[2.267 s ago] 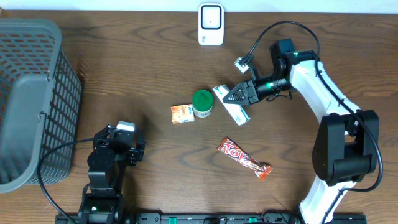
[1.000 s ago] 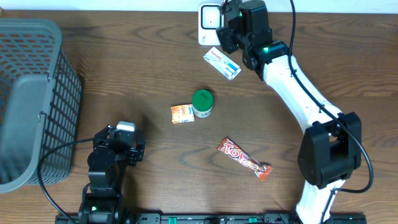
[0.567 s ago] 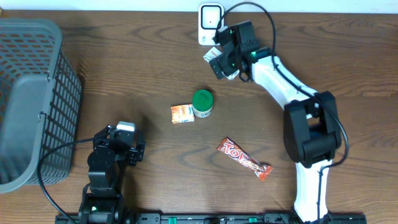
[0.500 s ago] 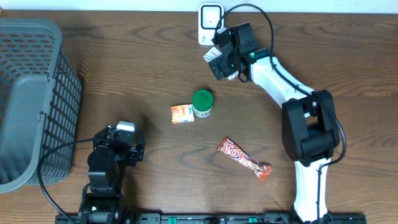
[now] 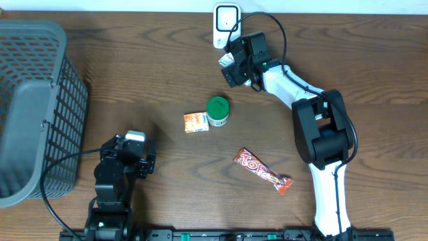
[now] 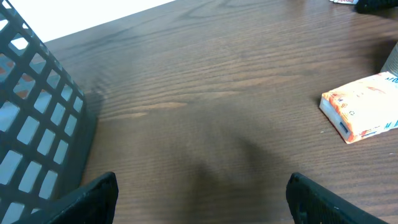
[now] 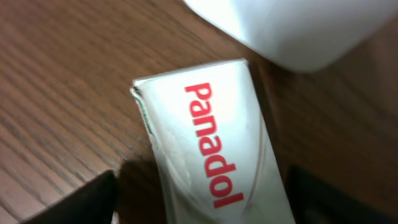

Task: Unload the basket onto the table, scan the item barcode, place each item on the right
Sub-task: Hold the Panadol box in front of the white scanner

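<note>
The item is a white box point(image 7: 217, 149) printed "Panadol" in red. It lies on the wood just in front of the white scanner point(image 7: 292, 28). In the overhead view the box point(image 5: 227, 61) shows only as a white corner under my right gripper point(image 5: 234, 67), below the scanner point(image 5: 227, 25). My right gripper point(image 7: 214, 202) is open and straddles the box, with a dark gap between the box and each finger. My left gripper point(image 5: 134, 144) rests at the front left; in its wrist view the left gripper point(image 6: 202, 199) is open over bare wood.
A green-lidded jar point(image 5: 217, 111) and an orange packet point(image 5: 196, 122) sit mid-table; the packet point(image 6: 364, 106) also shows in the left wrist view. A red candy bar point(image 5: 263, 170) lies to the front right. A grey mesh basket point(image 5: 33, 107) fills the left side.
The right arm brought the box from beside the jar up to the scanner, then swung left and low over it, and its jaws now stand apart from the box. The left arm has not moved.
</note>
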Tool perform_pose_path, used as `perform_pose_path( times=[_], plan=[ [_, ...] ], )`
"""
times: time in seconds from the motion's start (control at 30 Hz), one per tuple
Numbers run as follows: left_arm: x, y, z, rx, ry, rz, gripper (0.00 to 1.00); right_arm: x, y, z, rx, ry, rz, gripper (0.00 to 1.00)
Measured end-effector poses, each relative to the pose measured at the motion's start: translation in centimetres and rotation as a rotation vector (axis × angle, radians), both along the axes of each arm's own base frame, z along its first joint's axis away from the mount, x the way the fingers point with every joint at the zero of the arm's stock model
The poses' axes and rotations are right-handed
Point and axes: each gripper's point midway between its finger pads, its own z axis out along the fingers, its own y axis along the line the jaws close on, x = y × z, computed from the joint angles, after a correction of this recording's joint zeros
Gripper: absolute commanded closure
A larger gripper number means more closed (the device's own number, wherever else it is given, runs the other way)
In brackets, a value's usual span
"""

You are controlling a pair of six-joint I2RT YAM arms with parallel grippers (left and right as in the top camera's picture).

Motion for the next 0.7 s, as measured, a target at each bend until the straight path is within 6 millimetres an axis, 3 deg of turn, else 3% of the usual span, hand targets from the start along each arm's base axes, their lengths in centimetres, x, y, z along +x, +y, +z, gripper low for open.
perform_pose_path(
  times=[0.13,0.3,0.5,0.7],
  plan=[
    [0.0,0.0,0.0,0.000,0.001,0.000,0.13,-0.4,-0.1,-0.3,0.008,0.033,-0.021,0.52],
    [0.0,0.0,0.0,0.000,0.000,0.000,0.13,-1.7,-0.8,-0.2,-0.017,0.115,-0.048,0.60],
    [0.0,0.0,0.0,0.000,0.000,0.000,0.13,-5.2,-2.3,0.9,-0.063,0.252,-0.085,0.65],
    [0.0,0.0,0.0,0.000,0.000,0.000,0.13,-9.3,-3.8,4.6,-0.074,0.381,-0.164,0.61]
  ],
)
